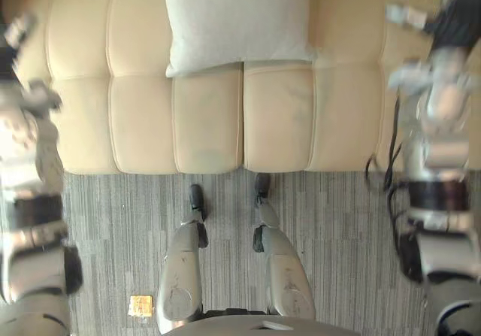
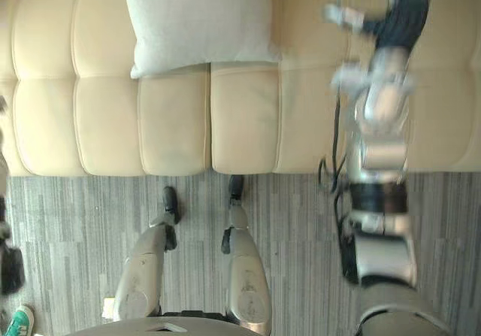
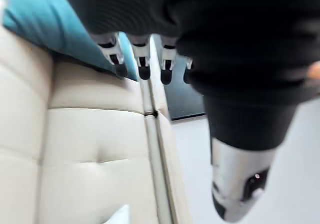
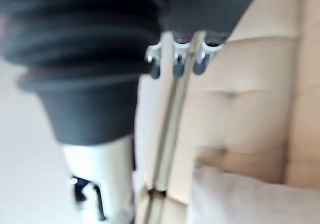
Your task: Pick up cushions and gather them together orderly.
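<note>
Facing a long cream sofa (image 1: 203, 125) on a grey striped floor (image 1: 120, 223). Can see a pale grey cushion (image 1: 237, 20) lying in the middle of the seat, pushed up to the back. Looks like a good spot to bring the others to.

Can spot a teal cushion (image 3: 45, 18) too, just past the fingertips (image 3: 144, 68) of the left hand (image 3: 240, 174). Seems well apart from the pale one, so not gathered yet.

Has the left hand out wide over the sofa's left end, likely there to fetch the teal cushion. Shows loose fingers, thumb off to one side, nothing held. Near the teal cloth, but not touching it.

Has the right hand (image 4: 177, 58) up over the sofa's right end, with the pale cushion off to its side. Same there: fingers loose, thumb apart, empty. Maybe waiting its turn, or set wide to help carry.
</note>
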